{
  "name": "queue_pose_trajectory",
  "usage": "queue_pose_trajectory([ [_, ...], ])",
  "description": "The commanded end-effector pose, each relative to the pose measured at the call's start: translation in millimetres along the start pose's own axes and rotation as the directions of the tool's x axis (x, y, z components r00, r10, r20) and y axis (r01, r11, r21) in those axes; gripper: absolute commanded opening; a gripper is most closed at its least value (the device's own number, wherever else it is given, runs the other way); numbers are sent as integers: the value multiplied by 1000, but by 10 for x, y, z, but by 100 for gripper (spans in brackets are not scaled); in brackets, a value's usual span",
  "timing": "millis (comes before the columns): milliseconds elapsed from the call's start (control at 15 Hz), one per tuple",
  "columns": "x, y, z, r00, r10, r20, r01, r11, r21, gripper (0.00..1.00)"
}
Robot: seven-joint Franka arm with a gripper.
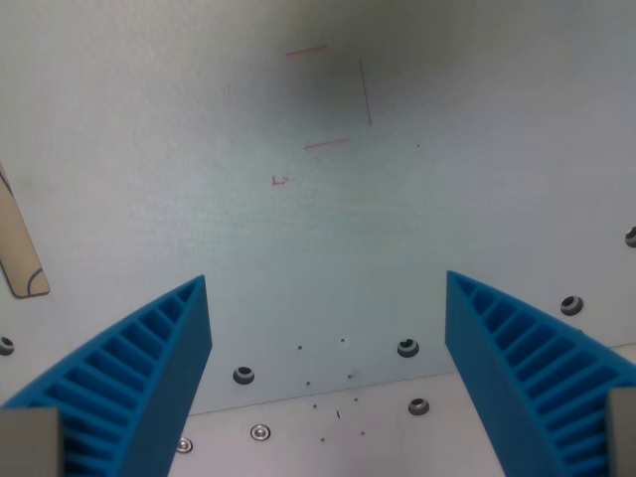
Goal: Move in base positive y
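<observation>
Currently a tan strip (22,253) is seen at the wrist view's left edge, lying flat on the pale board (318,229). The gripper (326,286) is held wide apart w/ nothing between; blue ribbed fingers (139,368) point up-frame. Red pen marks (338,99) are seen centre-top, screws (407,348) lower right.

You see only the tips of the hand's (328,288) two blue fingers (149,368); the bottom edge cuts off the rest. A tan strip (20,248) runs off the wrist view's left. A bolt (630,237) is clipped at the right edge. The red marks (338,94) on the bench (199,149) are blurred and unreadable.
</observation>
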State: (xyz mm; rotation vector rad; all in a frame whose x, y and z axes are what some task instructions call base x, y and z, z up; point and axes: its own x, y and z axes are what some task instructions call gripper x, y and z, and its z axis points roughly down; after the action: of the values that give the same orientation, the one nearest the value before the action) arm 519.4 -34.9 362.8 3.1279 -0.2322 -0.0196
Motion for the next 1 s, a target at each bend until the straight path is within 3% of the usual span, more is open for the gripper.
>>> queue_pose_trajectory([
  [67,-17,-49,-27,1000,0,-5,0,1000,1,100],
  [1000,-210,-749,-26,1000,0,-5,0,1000,1,100],
])
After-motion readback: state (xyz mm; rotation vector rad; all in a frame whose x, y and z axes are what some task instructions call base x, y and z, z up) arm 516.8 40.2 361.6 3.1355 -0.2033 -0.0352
